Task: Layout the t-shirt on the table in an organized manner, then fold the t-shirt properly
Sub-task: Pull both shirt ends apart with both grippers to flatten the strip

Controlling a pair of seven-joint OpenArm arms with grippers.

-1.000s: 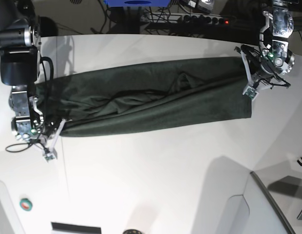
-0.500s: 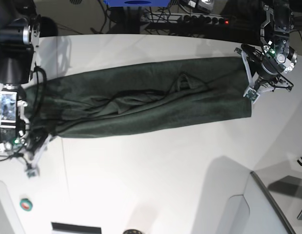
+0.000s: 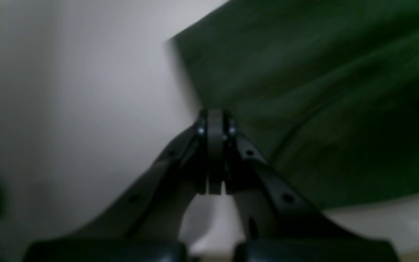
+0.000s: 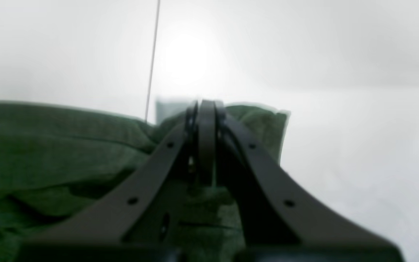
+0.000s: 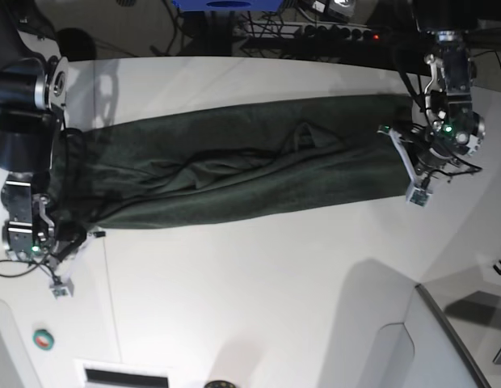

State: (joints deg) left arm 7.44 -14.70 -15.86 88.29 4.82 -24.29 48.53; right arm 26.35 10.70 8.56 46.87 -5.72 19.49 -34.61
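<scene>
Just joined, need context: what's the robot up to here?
Two arms are working on a dark green t-shirt, spread across the white table in a long, wide shape with overlapping, wrinkled layers. The left gripper is shut over one end of the shirt and the right gripper is shut at the other end; I can't tell whether either has cloth pinched. Folds still run along the middle, so it isn't neatly folded yet.
</scene>
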